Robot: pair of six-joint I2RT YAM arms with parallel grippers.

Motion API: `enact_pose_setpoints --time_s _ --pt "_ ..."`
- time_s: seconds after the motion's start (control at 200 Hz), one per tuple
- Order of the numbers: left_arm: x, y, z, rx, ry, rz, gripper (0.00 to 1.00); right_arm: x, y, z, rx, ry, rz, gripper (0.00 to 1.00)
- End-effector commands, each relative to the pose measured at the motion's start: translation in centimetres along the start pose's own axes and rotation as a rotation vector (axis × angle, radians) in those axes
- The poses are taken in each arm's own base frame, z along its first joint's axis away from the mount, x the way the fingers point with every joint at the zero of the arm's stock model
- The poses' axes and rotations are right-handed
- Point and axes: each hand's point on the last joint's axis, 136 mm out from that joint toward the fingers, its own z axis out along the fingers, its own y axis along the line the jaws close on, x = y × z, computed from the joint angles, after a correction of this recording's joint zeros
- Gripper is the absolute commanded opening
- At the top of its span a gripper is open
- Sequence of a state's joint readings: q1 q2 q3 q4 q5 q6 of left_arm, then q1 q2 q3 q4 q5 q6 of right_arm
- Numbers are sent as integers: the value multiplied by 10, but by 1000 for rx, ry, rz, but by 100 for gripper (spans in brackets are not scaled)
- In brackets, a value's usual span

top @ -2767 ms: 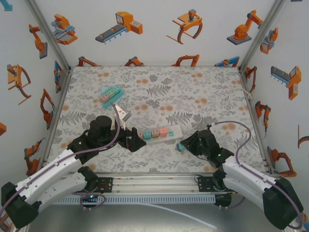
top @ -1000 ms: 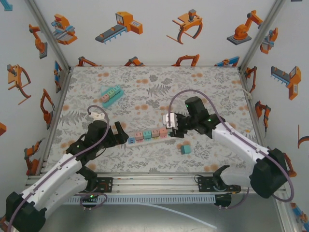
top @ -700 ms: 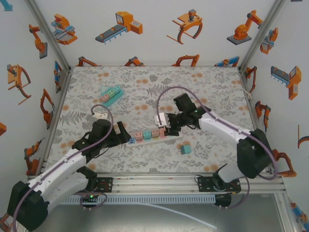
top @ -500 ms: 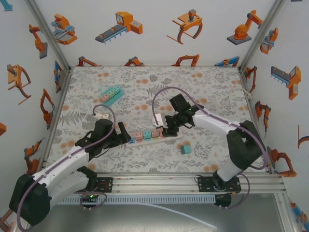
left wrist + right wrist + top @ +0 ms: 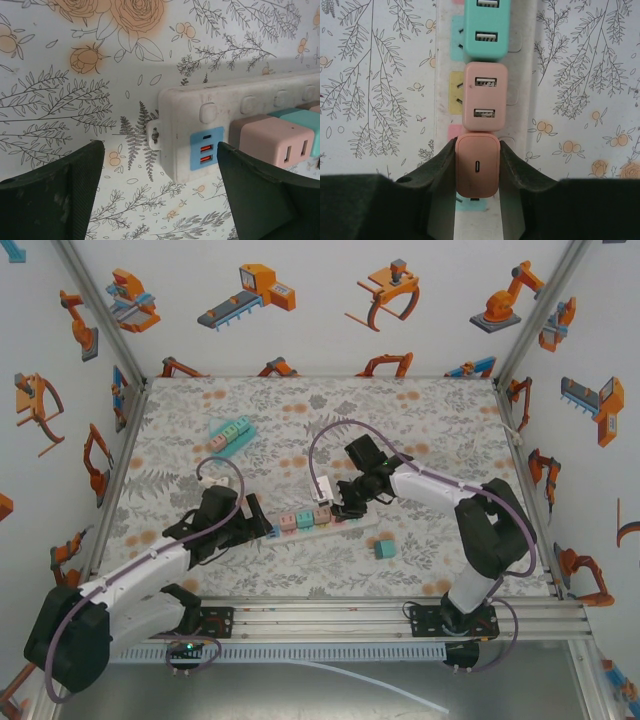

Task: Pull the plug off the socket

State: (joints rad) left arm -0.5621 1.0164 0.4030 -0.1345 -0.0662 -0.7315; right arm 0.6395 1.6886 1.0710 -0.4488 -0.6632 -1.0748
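Running left-right across the table's (image 5: 430,420) middle, the socket strip (image 5: 185,125) is being straddled at its left end by the released left gripper (image 5: 256,524), its rightmost plug (image 5: 477,169) being grasped by the right gripper (image 5: 345,503).

White walls (image 5: 320,345) carrying orange robot stickers (image 5: 503,298) are enclosing a floral-print tabletop (image 5: 450,430); an aluminium rail (image 5: 320,620) is running along its near edge.
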Motion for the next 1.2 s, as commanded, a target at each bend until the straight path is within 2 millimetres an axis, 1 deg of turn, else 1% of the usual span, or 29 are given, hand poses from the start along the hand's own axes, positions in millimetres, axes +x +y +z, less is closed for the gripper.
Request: enact_pose_setpoints --time_s 0.0,0.075,0.19,0.345,0.521,0.656,0.711,0.796,0.851,0.986,1.117,1.197 --pt "0 -5 5 27 3 -20 81 -8 4 0 -34 -17 -13 29" --pt "3 -4 9 22 22 -18 78 -10 6 1 -38 -19 -14 29" --pt "11 -3 13 18 58 -21 70 -9 7 1 -41 -16 -11 28" --pt "20 2 13 4 98 -6 60 -12 6 0 -39 -20 -7 26" --pt "33 5 12 -3 167 41 58 -18 1 -3 -26 -32 4 23" --pt "43 5 12 5 215 71 58 -20 -9 -5 14 -29 21 21" --pt "46 10 12 -25 237 85 58 -24 -14 -6 37 -37 38 19" --pt "51 27 14 -123 276 97 57 -36 -20 -12 64 -77 46 17" --pt "54 33 16 -166 304 113 57 -43 -23 -16 77 -99 47 16" --pt "57 37 19 -197 312 140 56 -51 -25 -23 86 -110 49 10" --pt "53 41 16 -239 290 186 55 -55 -26 -27 78 -109 72 3" --pt "53 41 17 -253 287 203 55 -58 -25 -30 81 -114 76 2"
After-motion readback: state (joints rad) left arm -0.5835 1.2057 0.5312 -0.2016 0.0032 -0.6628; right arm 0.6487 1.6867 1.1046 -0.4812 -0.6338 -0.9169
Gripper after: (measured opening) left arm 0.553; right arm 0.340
